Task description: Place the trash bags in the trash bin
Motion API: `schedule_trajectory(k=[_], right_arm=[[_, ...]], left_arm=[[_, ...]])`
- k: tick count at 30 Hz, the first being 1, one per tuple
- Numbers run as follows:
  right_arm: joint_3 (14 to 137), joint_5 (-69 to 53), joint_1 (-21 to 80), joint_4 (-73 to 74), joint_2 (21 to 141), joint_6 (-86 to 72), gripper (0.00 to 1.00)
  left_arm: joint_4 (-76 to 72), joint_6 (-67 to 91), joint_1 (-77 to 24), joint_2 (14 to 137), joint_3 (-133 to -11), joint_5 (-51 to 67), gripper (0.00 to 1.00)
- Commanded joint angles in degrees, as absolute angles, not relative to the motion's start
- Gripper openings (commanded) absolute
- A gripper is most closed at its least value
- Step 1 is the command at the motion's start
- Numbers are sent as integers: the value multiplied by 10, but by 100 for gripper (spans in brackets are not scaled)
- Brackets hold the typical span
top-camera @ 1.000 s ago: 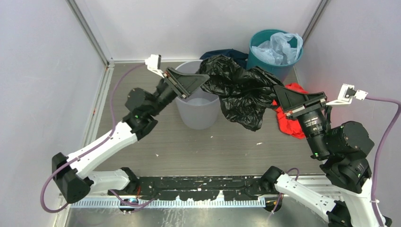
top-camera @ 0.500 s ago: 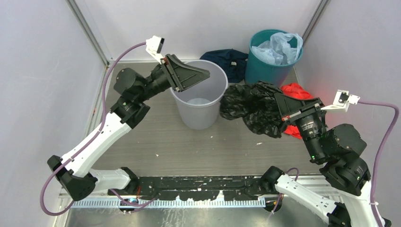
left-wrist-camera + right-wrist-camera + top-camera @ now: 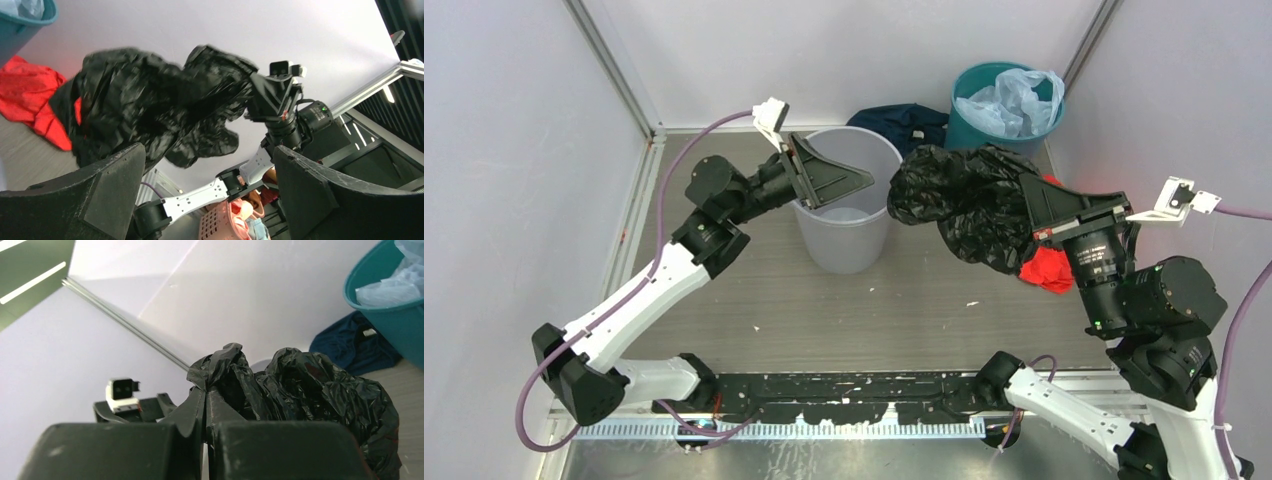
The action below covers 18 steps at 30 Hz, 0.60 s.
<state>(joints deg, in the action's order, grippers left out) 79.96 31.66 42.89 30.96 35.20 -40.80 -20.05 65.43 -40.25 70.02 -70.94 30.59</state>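
The right fingers (image 3: 206,402) pinch shut on a fold of the black trash bag (image 3: 969,205). It hangs bunched just beyond them, clear of the bench (image 3: 904,300) and beside the grey trash bin (image 3: 844,245), not in it. The left fingers (image 3: 836,180) stand wide and bare over the bin's rim, probably to catch the bag's loose side. No writing is legible.

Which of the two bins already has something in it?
The teal bin at the back right: a pale blue bag fills its top. The grey bin to its left looks empty, showing only its bare bottom.
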Motion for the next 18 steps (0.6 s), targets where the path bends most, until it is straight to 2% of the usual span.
schedule_trajectory(k=[1, 6, 18], right_arm=[[823, 310, 428, 215, 380, -394, 1], [824, 291, 428, 145, 408, -401, 1], [812, 246, 428, 38, 470, -441, 1]], left_arm=[[-292, 695, -402, 681, -669, 292, 100], [-345, 724, -403, 674, -625, 266, 100], [-355, 720, -411, 624, -554, 185, 100]])
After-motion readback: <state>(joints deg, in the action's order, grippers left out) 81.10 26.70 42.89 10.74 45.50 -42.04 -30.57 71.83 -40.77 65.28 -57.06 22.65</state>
